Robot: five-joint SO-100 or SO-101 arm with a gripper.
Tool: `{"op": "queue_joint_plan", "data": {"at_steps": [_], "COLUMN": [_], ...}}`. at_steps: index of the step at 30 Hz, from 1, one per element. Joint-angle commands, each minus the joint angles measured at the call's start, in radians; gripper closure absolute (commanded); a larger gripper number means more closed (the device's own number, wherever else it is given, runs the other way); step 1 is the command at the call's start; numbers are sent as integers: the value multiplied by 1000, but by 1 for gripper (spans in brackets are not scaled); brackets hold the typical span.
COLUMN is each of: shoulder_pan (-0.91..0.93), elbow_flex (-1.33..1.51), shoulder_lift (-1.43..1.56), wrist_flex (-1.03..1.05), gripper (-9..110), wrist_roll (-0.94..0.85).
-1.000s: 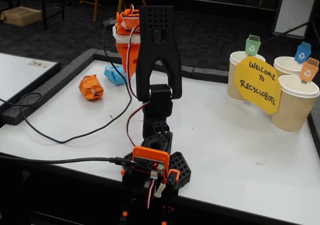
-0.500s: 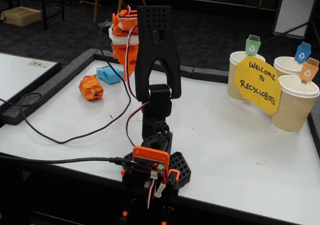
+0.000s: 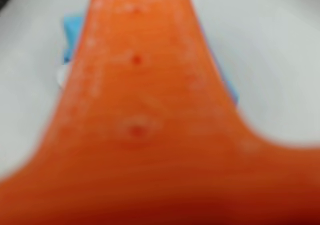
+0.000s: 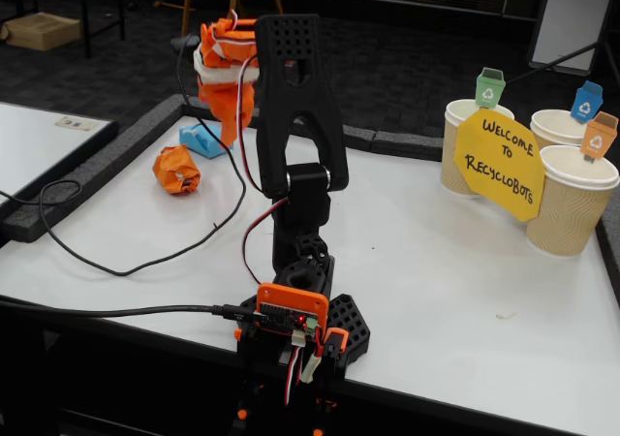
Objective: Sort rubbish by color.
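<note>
Wrist view is filled by a blurred orange finger over the blue wad (image 3: pixel 72 32), and the gripper (image 4: pixel 225 131) is partly spread. Both wads sit near the table's (image 4: pixel 465 291) far left edge, the orange wad (image 4: pixel 176 170) closest. A blind descent could nudge blue off. Since earlier, the arm has swung left, still covering part of the blue.

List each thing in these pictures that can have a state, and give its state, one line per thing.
Orange paper wad: crumpled, lying loose on the table, not held.
Light blue paper wad: on the table directly under the gripper, not lifted.
Gripper: pointing down over the blue wad; partly open.
Three paper cups: upright, open-topped, each with a coloured tag.
Yellow sign: propped against the cups.
</note>
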Motion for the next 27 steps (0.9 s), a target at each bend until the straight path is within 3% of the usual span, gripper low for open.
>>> {"op": "queue_joint_plan", "data": {"at_steps": [1, 8, 21, 27], "shoulder_pan": [-11, -15, -25, -23], "elbow_flex": [-156, -201, -268, -298], "shoulder_lift": [12, -54, -104, -101], "wrist_flex": [5, -2, -25, 14], "gripper": [68, 70, 101, 101], "wrist_roll": [-21, -21, -21, -21]}}
